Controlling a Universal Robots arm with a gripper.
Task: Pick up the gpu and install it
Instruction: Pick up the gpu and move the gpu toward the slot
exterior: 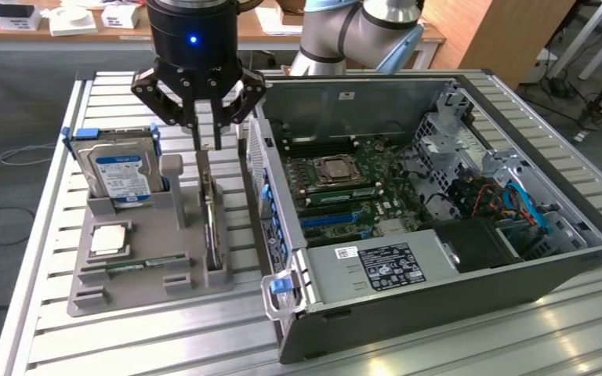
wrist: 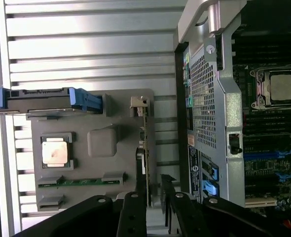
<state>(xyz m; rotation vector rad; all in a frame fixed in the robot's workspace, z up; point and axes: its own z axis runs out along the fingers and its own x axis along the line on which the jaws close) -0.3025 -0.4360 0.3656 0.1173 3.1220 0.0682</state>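
Black gripper fingers [wrist: 133, 217] poke out right in front of the wrist camera, one on each side of a thin line. That line is the gpu [wrist: 144, 133], a flat dark card with a silver metal end, seen along its top edge. From where I stand, the gripper [exterior: 208, 146] hangs straight over the card's middle. Its fingers point down with a small gap between them and are not clamped on anything. I cannot tell if they touch the card. The gpu [exterior: 211, 219] stands on its thin edge in a slot of the grey plastic tray [exterior: 123, 291]. Its long side runs from far to near, along the wall of the open black computer case [exterior: 385, 337] just beside it on the exterior view's right. The same tray holds a silver hard drive [exterior: 118, 172] with a blue and white label standing up, a square silver chip [exterior: 110, 239] lying flat, and a short green memory stick [exterior: 134, 266]. Inside the case lies the green board [exterior: 359, 184] with blue slots [exterior: 328, 218]. Everything sits on a slatted metal table [exterior: 123, 345].
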